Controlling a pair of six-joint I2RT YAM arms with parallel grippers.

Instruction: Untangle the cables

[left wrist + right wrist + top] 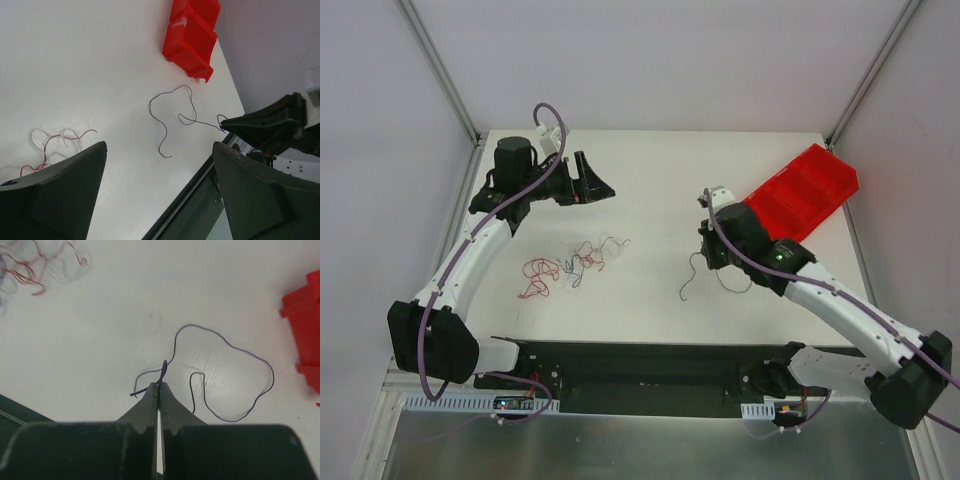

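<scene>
A tangle of thin red, purple and whitish cables (570,265) lies on the white table (650,180), left of centre. One dark purple cable (686,285) lies apart to the right. My right gripper (713,266) is shut on a loop of it; in the right wrist view the tips (158,385) pinch the purple cable (164,366) well above the table. My left gripper (597,180) is open and empty at the back left, above the table. Its view shows the open gripper (159,146), the purple cable (151,106) and red and whitish strands (55,140).
A red compartment bin (800,190) sits at the back right, also in the left wrist view (192,30) and the right wrist view (305,340). A black strip (640,362) runs along the table's near edge. Enclosure walls stand close around.
</scene>
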